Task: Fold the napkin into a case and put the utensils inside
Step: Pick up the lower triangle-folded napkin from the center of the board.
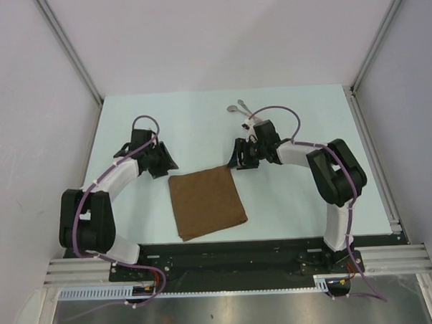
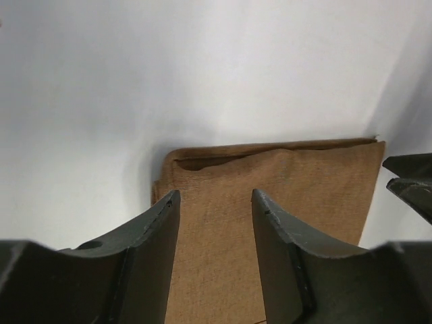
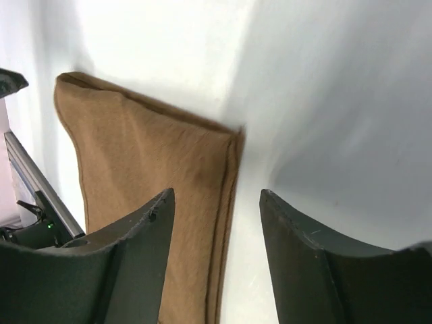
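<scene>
Lying flat between the arms, the napkin (image 1: pixel 207 202) looks soft, light and limp, apparently already doubled; its far corners suit pinching. Left gripper (image 2: pixel 215 196) and right gripper (image 3: pixel 217 194) hover spread, empty, near those corners. The utensils (image 1: pixel 240 108) lie well beyond.

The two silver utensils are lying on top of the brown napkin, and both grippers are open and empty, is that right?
Not quite. The utensils are not on the napkin; they lie on the table toward its far edge, beyond the right gripper, as the top external view shows. Both it and the left gripper are open and empty.
</scene>
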Action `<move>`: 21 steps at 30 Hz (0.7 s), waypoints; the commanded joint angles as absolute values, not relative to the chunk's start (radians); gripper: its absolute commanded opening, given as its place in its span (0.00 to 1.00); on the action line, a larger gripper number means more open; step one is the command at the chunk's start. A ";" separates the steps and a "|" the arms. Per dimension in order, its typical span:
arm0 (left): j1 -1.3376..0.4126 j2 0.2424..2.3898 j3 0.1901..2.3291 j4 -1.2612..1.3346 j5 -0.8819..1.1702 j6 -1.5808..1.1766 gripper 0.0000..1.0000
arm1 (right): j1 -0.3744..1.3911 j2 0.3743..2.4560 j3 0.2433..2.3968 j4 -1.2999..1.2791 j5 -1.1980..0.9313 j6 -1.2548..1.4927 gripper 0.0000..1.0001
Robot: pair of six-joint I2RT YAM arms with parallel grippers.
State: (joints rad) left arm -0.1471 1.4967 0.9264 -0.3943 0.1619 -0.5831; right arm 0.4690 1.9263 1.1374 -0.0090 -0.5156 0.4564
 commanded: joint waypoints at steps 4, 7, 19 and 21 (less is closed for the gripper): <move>-0.110 1.543 0.919 -0.443 0.170 -0.506 0.52 | 0.456 2.029 1.198 0.074 -0.597 0.466 0.52; -0.094 1.588 0.920 -0.436 0.207 -0.506 0.48 | 0.454 2.054 1.204 0.087 -0.611 0.480 0.43; -0.086 1.661 0.914 -0.368 0.158 -0.564 0.32 | 0.431 2.103 1.220 0.147 -0.575 0.546 0.23; -0.086 1.678 0.919 -0.356 0.169 -0.575 0.26 | 0.423 2.102 1.218 0.147 -0.562 0.546 0.16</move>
State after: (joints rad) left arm -0.0940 1.6447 0.9131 -0.4110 0.1741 -0.5495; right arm 0.4454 2.0785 1.1934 0.1162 -0.6094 0.5316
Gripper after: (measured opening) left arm 0.305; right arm 0.211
